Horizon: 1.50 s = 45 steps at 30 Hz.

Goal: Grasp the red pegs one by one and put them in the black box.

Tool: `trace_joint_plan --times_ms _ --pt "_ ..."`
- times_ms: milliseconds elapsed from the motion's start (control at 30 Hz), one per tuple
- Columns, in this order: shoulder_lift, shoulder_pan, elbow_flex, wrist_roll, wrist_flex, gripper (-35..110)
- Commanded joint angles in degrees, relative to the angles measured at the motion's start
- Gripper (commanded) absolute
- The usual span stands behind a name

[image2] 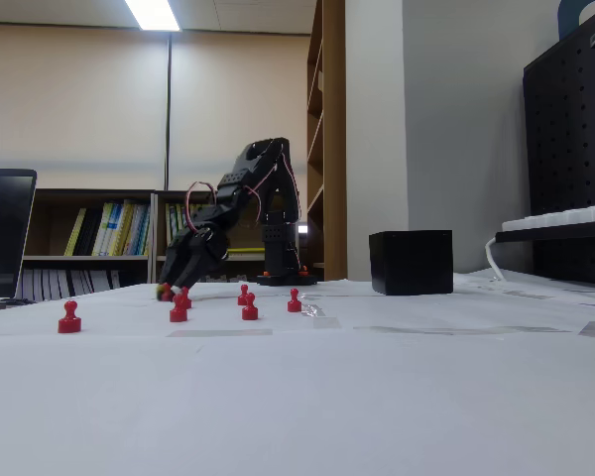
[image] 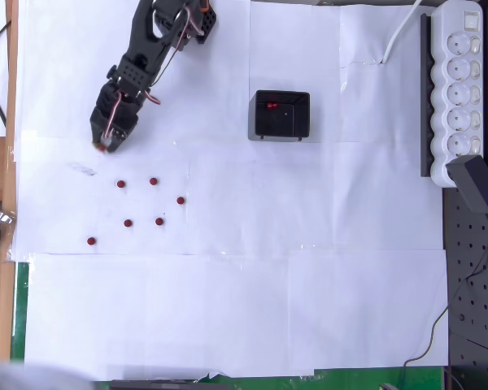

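My black gripper (image: 103,145) is tilted down to the white paper at the upper left of the overhead view, its jaws closed narrowly on a red peg (image: 102,148) at their tip. In the fixed view the gripper (image2: 168,290) touches down just behind the peg group. Several more red pegs stand loose below it, among them one peg (image: 120,184), another (image: 180,200) and the outermost (image: 91,241). The black box (image: 281,115) sits to the right, apart from the arm, with a red peg (image: 271,105) inside. In the fixed view the box (image2: 411,262) stands right of the arm.
A white power strip (image: 459,89) with a black adapter (image: 478,183) lies along the right edge, its cable running off the top. The table's wooden edge (image: 10,97) is close to the gripper. Taped white paper sheets (image: 244,309) cover the table.
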Motion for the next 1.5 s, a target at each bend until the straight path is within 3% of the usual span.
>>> trace_joint_plan --times_ms 0,133,267,433,567,833,967,1267,1467 --pt "-14.41 -7.91 10.02 -5.45 29.71 0" --pt "-16.88 -23.47 25.22 -16.35 51.33 0" --pt "-15.47 -41.40 38.50 -29.00 62.05 0" --pt "-12.13 -58.80 40.52 -42.36 58.71 0" --pt "-6.77 -66.71 38.58 -49.66 53.35 0" --pt "7.12 -72.25 35.33 -53.70 38.23 0" --pt "10.63 -73.56 35.68 -53.79 35.86 0" --pt "11.51 -74.71 37.00 -53.26 41.66 10" --pt "0.26 -70.84 39.99 -51.86 45.62 12"
